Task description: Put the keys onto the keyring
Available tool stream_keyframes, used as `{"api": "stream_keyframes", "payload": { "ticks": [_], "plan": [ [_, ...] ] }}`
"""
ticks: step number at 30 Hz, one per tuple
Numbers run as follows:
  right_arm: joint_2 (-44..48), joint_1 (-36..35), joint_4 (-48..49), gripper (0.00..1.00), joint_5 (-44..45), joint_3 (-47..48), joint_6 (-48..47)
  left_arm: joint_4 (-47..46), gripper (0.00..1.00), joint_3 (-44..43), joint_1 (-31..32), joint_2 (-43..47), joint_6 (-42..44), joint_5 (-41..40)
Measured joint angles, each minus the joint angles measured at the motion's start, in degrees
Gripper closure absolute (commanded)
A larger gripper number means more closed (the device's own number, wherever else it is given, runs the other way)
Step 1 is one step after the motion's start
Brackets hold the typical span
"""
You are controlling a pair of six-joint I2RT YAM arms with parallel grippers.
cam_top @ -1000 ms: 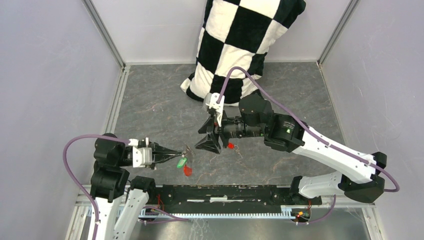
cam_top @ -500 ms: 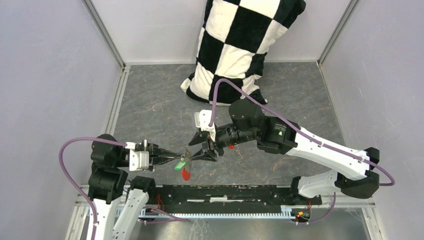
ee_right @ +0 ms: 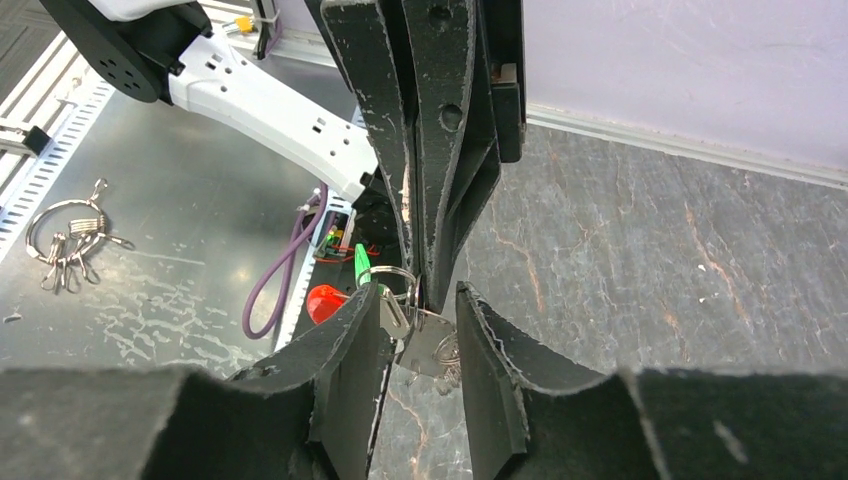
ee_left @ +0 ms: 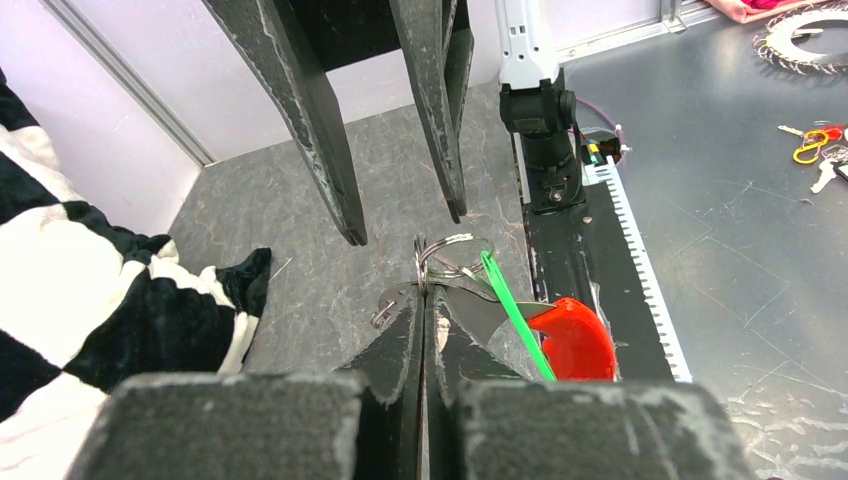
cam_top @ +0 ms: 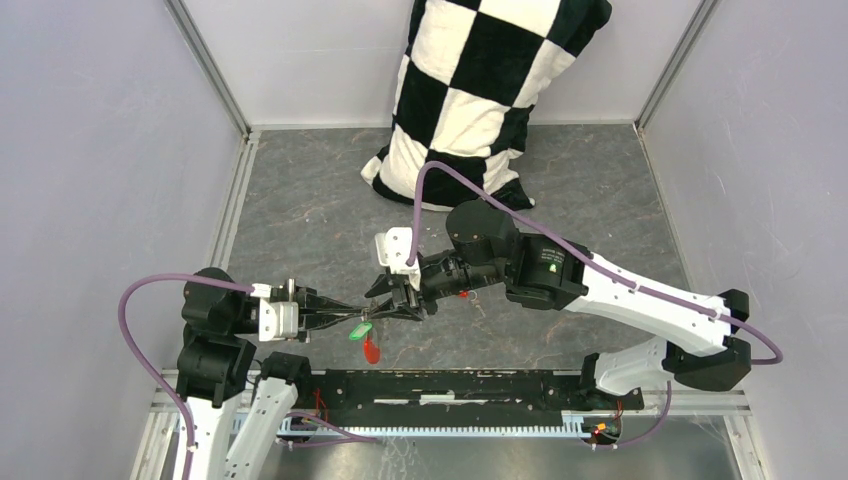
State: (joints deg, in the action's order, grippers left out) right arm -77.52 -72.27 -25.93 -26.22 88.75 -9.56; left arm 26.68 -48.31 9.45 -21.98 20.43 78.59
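Two arms: the left arm (cam_top: pixel 215 318) and the right arm (cam_top: pixel 620 295). One green key (cam_top: pixel 361 330), one red key (cam_top: pixel 461 293), one keyring (ee_left: pixel 570 340) with a red fob, one checkered pillow (cam_top: pixel 470 90), one separate bunch of keys (ee_right: pixel 65 238).

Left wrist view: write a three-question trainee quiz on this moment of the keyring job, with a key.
1. True or false: the left gripper is wide open.
2. Pick one. The right gripper has its two fingers: A) one on either side of the left gripper's tips; B) both on one side of those tips; C) far away from them.
3. Fill in: the key dangling next to the red fob of the keyring has a ___ plastic head.
Key: 1 false; 2 A; 3 green.
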Motion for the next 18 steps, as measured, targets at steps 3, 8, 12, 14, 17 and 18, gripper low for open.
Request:
{"api": "stream_keyframes", "payload": {
  "ticks": [3, 8, 12, 14, 17, 18],
  "plan": [
    [-0.55, -0.11, -0.85, 0.61, 0.39, 0.28, -0.63, 0.00, 0.98, -0.02, 0.00, 0.00, 0.00, 0.00],
    [-0.72, -0.11, -2.27, 0.66, 0.72, 0.35, -1.16, 0.00, 0.98, -0.02, 0.00, 0.00, 0.00, 0.00],
    [-1.25, -0.11, -2.95, 0.73, 0.87, 0.81, -1.27, 0.00, 0.98, -0.02, 0.00, 0.00, 0.00, 0.00],
    [-1.51, -0.11, -3.26, 0.77, 0.94, 1.14, -1.27, 0.00, 0.98, -0.02, 0.00, 0.00, 0.00, 0.00],
    [-2.08, -0.11, -3.67, 0.88, 0.92, 1.90, -1.22, 0.00, 0.98, -0.02, 0.00, 0.00, 0.00, -0.02],
    [-2.25, -0.11, -3.82, 0.93, 0.90, 2.16, -1.20, 0.00, 0.98, -0.02, 0.00, 0.00, 0.00, -0.07]
  ]
}}
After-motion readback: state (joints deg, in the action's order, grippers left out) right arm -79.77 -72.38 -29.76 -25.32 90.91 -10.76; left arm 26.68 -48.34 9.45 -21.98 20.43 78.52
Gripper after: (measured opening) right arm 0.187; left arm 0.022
